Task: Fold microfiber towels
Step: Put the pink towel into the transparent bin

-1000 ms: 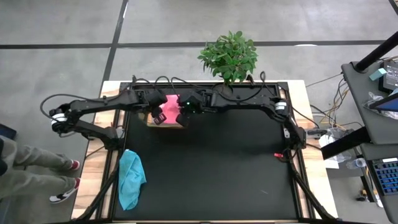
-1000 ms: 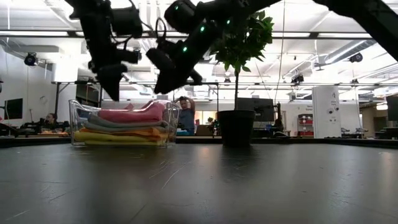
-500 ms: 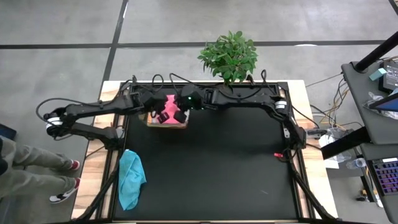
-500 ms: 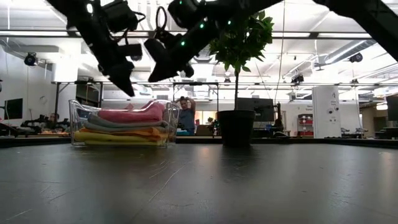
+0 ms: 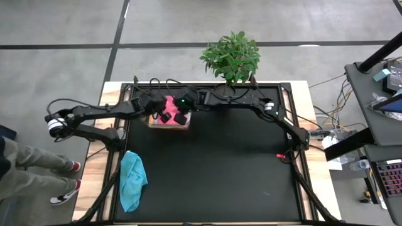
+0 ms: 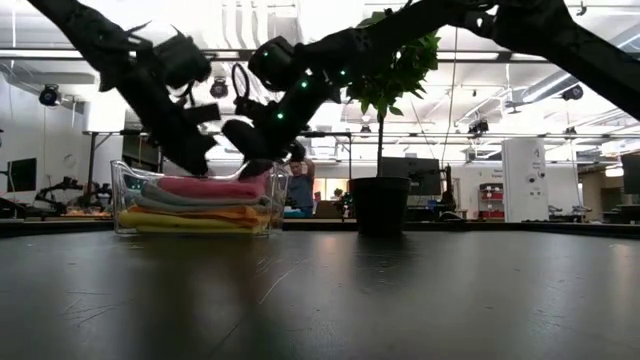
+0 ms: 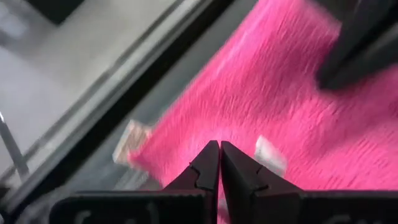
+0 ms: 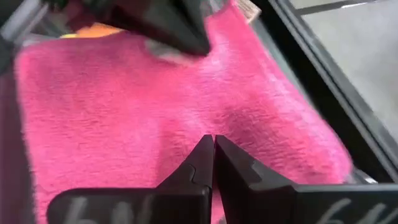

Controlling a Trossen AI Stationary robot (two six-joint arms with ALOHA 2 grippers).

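Workshop hall around the potted plant (image 6: 381, 205)

Grey concrete floor (image 5: 188, 25) lies beyond the plant; ceiling strip lights (image 6: 560, 56) glow above it.

Pink towel (image 5: 169, 112): vivid pink, plain, top of stack. Beneath it, grey towel (image 6: 190, 200), orange towel (image 6: 235, 212), yellow towel (image 6: 180, 222). Teal towel (image 5: 131, 180): solid teal. Box (image 6: 125, 195): clear. Table (image 5: 220, 169): matte black, pale wood border. Plant (image 5: 231, 56): green leaves, black pot.

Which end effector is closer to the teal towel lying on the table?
The left. The left end effector is over the box's pink towel, on the teal towel's side; the right end effector sits just beyond it, slightly farther away.
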